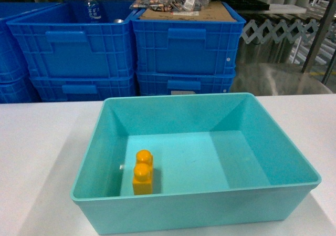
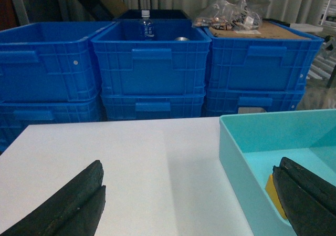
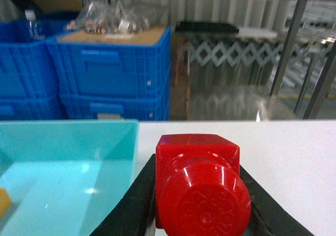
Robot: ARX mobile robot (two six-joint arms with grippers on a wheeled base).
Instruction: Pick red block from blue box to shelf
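red block fills the right wrist view, its round stud turned toward the lens and its flat side faces pinched between the two dark fingers of the right gripper, which is closed snugly on it; it hangs outside the blue box, just to that bin's right and above the white table. judged by its look, the brick is light, rigid, hollow plastic, not fragile, but its glossy skin is slippery, so the flat opposing walls are the right place to hold it, not the rounded stud, and the squeeze should be kept firm and even so it does not twist or slide. left gripper shows in its own view with fingers spread wide and nothing between them, one finger over the table, the other over the box rim. only a yellow-orange two-stud brick sits inside the box in the head view. dark blue crates stand behind the table, and steel uprights that may belong to the shelf rise at right.
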